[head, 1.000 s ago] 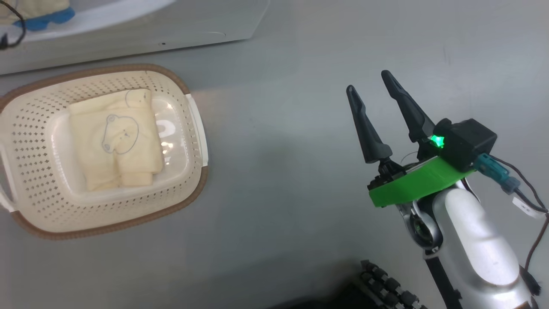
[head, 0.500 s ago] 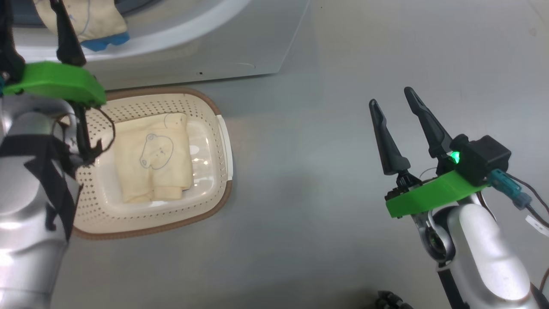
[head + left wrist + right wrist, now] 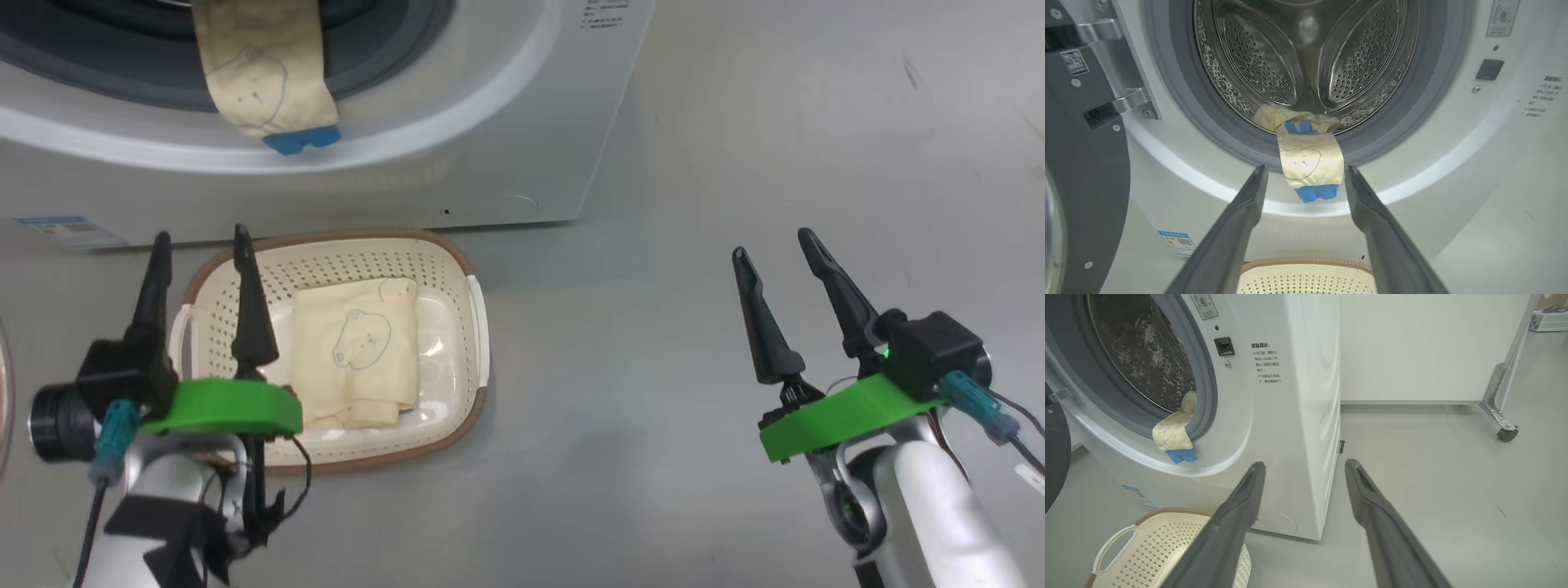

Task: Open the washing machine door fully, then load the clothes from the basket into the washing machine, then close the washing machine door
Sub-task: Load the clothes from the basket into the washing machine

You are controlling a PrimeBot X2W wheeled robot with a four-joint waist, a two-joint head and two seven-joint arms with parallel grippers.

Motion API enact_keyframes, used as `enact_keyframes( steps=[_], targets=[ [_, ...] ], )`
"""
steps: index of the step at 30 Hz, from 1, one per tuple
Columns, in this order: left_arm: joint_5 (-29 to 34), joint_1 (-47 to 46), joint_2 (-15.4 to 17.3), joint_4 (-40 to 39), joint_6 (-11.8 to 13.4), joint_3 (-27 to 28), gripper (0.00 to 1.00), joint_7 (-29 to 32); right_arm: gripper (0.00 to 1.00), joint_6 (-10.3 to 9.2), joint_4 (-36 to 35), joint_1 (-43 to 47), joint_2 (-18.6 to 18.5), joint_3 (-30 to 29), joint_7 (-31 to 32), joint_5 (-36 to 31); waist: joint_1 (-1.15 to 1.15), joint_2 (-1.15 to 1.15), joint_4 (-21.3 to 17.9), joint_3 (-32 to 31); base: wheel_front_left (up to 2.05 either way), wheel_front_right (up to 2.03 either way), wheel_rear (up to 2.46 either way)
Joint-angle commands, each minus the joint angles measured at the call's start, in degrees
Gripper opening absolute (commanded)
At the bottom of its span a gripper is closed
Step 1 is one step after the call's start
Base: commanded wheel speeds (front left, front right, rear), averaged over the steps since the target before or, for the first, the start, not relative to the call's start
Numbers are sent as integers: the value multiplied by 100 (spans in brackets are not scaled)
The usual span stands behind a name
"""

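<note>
**Loading stage, partly complete.** The left gripper point(image 3: 202, 237), its two long dark fingers spread wide and holding nothing, points at the mouth of the large white front-loading washing machine point(image 3: 506, 147). The round black-rimmed door point(image 3: 1081, 163) stands swung out to the left of this gripper, hinge side showing. It appears fully open, though only its edge is in frame.

Straight ahead of the left gripper, a small pale yellow draped garment point(image 3: 1308, 161) with a blue-line bear print hangs across the grey rubber gasket point(image 3: 1180, 102). Its upper part lies inside the perforated steel drum point(image 3: 1274, 61), and its blue-patched end dangles outside over the white front.

Just below and to the right of the left gripper's fingers sits the cream perforated plastic basket point(image 3: 359, 263) with a brown rim. It holds one folded garment point(image 3: 359, 351) of the same pale yellow cloth. The right gripper point(image 3: 771, 242), likewise spread and empty, hovers over bare grey floor point(image 3: 620, 408), well apart from the basket.

Judged remaining: pushing the draped garment fully in, loading the folded garment, closing the door.
</note>
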Motion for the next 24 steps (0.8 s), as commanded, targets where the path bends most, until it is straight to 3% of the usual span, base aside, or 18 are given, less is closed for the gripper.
enact_keyframes(
  steps=[1, 13, 24],
  targets=[
    [17, 95, 169, -281, 419, 187, 100, -53, 100, -16, -217, 74, -40, 61, 67, -44, 1, 0, 165, -241, 0, 0, 0],
    [-82, 1139, 2, -567, 529, -87, 100, -49, 100, -16, -414, 715, -40, -112, 366, -97, 1, 0, 507, -1038, 0, 0, 0],
    [-141, 1242, -37, -317, 464, -232, 100, -26, 100, -16, -635, 974, -40, -110, 560, -122, 1, 0, 505, -1316, 0, 0, 0]
  ],
)
